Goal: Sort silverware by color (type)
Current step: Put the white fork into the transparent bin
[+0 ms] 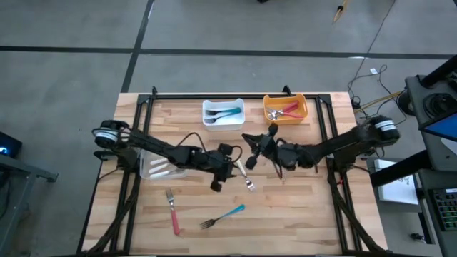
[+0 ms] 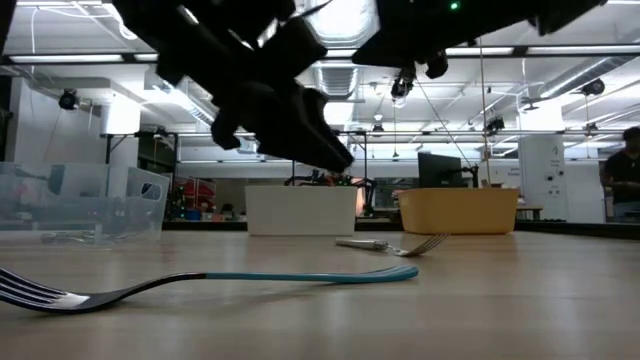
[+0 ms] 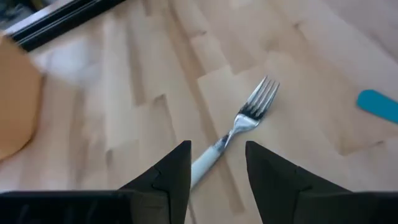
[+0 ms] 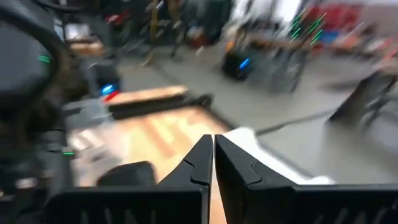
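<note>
White-handled fork [image 3: 239, 123] lies flat on the desk [image 1: 285, 214], its handle running toward the spread fingers of the left pincer [image 3: 216, 163]; the jaws are still raised above the desk, not yet around the handle. In the high view this left pincer [image 1: 223, 175] sits near desk centre, with the fork [image 1: 249, 181] just beside it at 3 o'clock.

Right pincer [image 4: 213, 160]: fingers pressed together, nothing between them. It hangs raised over the desk centre [image 1: 253, 146], at about 1 o'clock from the left pincer. Waiting, by my reading.

Outward from there:
- teal-handled fork [image 1: 223, 216] at 6 o'clock of the left pincer, loose on the desk, also seen close in the low view [image 2: 200, 283];
- red-handled fork [image 1: 173, 212] at 7 o'clock, well apart from the teal one;
- clear bin [image 1: 153, 168] at 9 o'clock, partly under the left arm, holding what look like white-handled pieces;
- white bin [image 1: 223, 113] at 12 o'clock holding teal-handled pieces;
- orange bin [image 1: 285, 108] at 1 o'clock holding red-handled pieces.

Step in hand, as judged: pick-up of the white fork, at the approach stage. Three pieces remain unsorted.

Next move calls for lowering onto the handle, closing squarely across its slim width, then carrying toward the clear bin at 9 o'clock. A thin handle lying flat may slip or pivot.
</note>
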`<action>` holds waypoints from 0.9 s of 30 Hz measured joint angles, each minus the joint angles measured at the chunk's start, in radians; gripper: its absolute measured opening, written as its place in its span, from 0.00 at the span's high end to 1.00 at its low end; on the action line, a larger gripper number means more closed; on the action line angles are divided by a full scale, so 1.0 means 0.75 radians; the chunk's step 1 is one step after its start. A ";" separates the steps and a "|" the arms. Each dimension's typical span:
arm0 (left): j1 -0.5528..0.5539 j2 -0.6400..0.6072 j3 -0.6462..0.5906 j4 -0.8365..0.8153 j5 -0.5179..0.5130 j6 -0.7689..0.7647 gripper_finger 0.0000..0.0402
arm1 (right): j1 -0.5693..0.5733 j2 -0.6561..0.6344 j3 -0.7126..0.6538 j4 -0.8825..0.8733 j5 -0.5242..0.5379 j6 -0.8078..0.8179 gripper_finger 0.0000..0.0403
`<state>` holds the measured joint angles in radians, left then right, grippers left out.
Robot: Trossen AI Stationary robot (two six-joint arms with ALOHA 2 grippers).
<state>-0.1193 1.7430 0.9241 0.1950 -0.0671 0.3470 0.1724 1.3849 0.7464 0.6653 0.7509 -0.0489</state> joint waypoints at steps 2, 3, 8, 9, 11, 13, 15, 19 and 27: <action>0.027 0.046 0.025 0.048 0.093 0.040 0.67 | -0.029 -0.107 -0.001 -0.213 -0.125 0.140 0.98; 0.042 0.068 0.041 0.066 0.136 0.057 0.67 | -0.043 -0.161 -0.001 -0.315 -0.186 0.192 0.98; 0.092 0.180 0.123 0.070 0.227 0.166 0.67 | -0.073 -0.363 -0.001 -0.635 -0.335 0.290 0.98; 0.098 0.203 0.137 0.069 0.236 0.192 0.67 | -0.073 -0.395 -0.001 -0.674 -0.339 0.294 0.98; 0.103 0.250 0.168 0.067 0.258 0.235 0.67 | -0.073 -0.452 -0.001 -0.748 -0.339 0.299 0.98; 0.110 0.295 0.194 0.057 0.278 0.261 0.67 | -0.073 -0.496 -0.001 -0.799 -0.338 0.300 0.98; 0.120 0.339 0.224 0.038 0.283 0.274 0.67 | -0.074 -0.531 -0.001 -0.839 -0.339 0.313 0.98; 0.144 0.404 0.277 -0.022 0.293 0.312 0.67 | -0.073 -0.560 -0.005 -0.874 -0.339 0.320 0.98; 0.200 0.444 0.302 -0.109 0.396 0.283 0.67 | -0.073 -0.554 -0.025 -0.896 -0.339 0.335 0.98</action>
<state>0.0309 2.0762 1.1508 0.1132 0.2301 0.5592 0.1173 0.9690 0.7277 -0.0064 0.4969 0.2020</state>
